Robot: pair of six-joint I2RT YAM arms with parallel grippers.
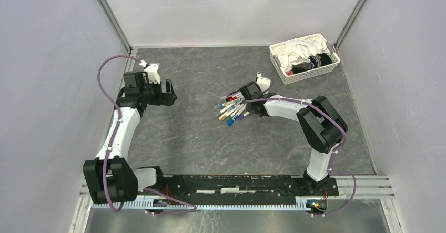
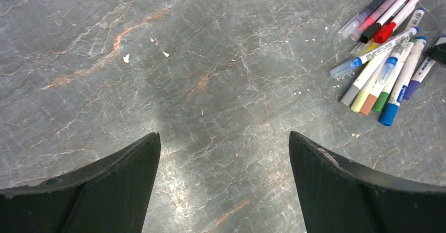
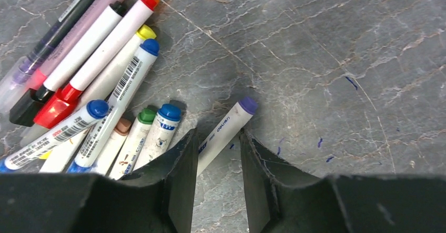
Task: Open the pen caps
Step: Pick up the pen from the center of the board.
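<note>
The pens lie fanned on the table, at the right gripper. Expect each to be light, rigid, smooth and prone to rolling. Hold the white barrel in one gripper and pull the pen caps at the coloured end with the other. The right jaws straddle the purple-ended pen; you cannot tell whether they pinch it. The left gripper hangs spread wide, holding nothing. The basket at far right contains white cloths and dark items

Pens L of basket.
</note>
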